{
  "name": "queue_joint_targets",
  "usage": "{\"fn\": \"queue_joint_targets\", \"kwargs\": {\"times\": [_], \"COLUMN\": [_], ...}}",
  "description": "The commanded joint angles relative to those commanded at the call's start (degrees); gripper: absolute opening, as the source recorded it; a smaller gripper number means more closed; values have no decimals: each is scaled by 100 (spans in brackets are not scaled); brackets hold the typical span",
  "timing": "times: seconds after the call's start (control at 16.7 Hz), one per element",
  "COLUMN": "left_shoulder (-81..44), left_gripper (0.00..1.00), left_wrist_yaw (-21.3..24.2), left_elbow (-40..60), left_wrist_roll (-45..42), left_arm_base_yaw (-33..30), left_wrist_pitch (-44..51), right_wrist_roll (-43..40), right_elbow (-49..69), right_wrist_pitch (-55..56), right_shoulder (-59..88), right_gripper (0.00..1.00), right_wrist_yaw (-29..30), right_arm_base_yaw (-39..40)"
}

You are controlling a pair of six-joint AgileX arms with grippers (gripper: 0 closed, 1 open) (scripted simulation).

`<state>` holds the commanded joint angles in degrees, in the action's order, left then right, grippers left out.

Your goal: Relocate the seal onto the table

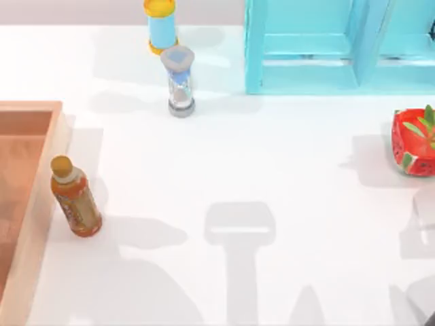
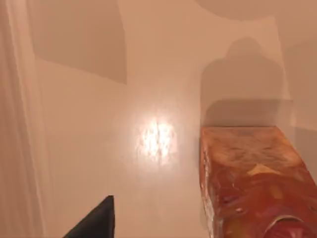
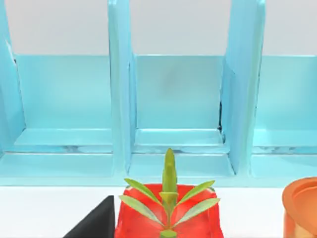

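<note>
Left gripper, open or closed I cannot tell, hangs over a tan surface just beside the seal. The seal's long axis runs away from the gripper, with its dark red rounded end nearest. Right of the wooden tray spreads the white table. The right gripper faces a turquoise shelf.

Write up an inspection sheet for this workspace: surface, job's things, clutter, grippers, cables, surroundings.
Surface: white table, crossed by shadows.
Job's things: seal upright on a tan floor, apparently inside the tray.
Clutter: bottle beside tray; hourglass; blue can; red plant pot; orange pot.
Grippers: left gripper near seal; right gripper facing plant pot.
Cables: nothing seen.
Surroundings: turquoise shelf at the back.
</note>
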<state>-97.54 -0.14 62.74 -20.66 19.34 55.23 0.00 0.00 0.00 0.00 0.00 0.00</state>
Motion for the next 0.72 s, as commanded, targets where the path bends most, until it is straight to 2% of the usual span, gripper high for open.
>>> {"fn": "queue_joint_targets", "kwargs": {"times": [0.3,0.6,0.72], "left_shoulder": [-237,-252,-252], "left_gripper": [100,100,85], "left_wrist_yaw": [2,1,1], "left_elbow": [-672,-731,-731], "left_wrist_roll": [-12,-12,-12], "left_arm_base_yaw": [6,7,7], "left_wrist_pitch": [-910,-991,-991], "right_wrist_roll": [0,0,0], "right_elbow": [0,0,0], "right_wrist_pitch": [0,0,0], "right_shoulder": [0,0,0], "right_gripper": [100,100,100], "right_wrist_yaw": [0,0,0], "right_arm_base_yaw": [0,0,0]}}
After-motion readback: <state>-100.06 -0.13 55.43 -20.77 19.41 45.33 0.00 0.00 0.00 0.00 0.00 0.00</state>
